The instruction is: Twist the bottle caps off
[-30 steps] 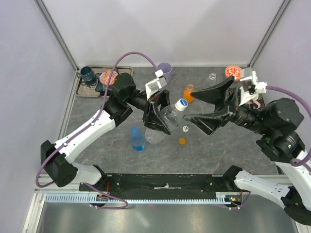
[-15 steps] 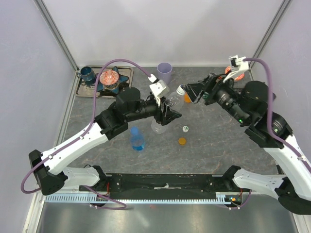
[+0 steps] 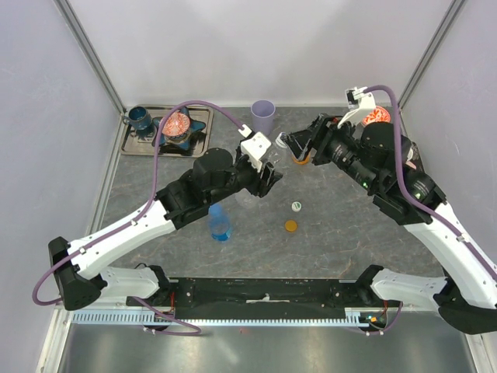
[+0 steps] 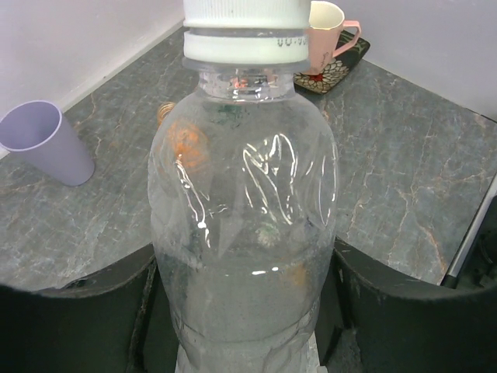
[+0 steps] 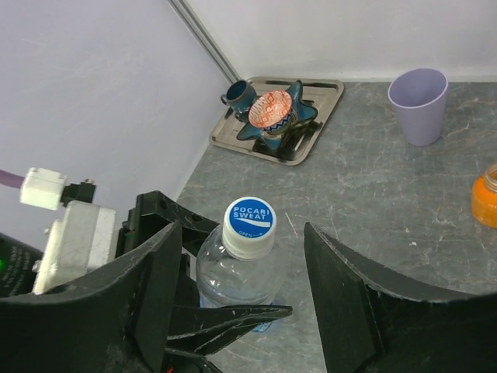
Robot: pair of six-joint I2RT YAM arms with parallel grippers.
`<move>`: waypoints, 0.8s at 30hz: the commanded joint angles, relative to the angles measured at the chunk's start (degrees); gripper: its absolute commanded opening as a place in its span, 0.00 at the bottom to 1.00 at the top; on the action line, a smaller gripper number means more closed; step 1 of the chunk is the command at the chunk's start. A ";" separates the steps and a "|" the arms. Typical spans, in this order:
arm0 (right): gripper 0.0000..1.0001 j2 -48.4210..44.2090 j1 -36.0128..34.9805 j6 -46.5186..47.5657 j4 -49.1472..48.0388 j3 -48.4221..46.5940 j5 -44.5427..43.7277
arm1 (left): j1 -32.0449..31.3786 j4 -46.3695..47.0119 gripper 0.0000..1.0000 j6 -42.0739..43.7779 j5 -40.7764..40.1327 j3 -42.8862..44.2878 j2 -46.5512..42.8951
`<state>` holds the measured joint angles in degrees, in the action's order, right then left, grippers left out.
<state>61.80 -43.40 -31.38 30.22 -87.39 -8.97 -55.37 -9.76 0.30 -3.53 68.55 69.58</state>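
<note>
The right tool (image 5: 242,237) is narrowing, still open, around the white cap (image 5: 249,221) — unscrewing is nearing — while the left tool (image 4: 245,280) is clamping the clear bottle (image 4: 245,194).

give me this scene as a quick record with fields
left gripper: shut on clear bottle
bottle top: white cap, on the clear bottle
right gripper: open, jaws either side of white cap, not touching
loose on table: orange cap, white and green cap
also standing: blue bottle, orange bottle, lilac cup
</note>
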 commanded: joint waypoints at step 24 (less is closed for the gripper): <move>0.22 1.66 -0.20 0.43 -5.87 5.48 0.62 | -1.40 2.38 0.48 3.83 -1.04 0.00 -2.26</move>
<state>64.86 -43.55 -31.92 25.85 -83.26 -8.10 -56.12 -10.26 1.56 -4.47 68.16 69.25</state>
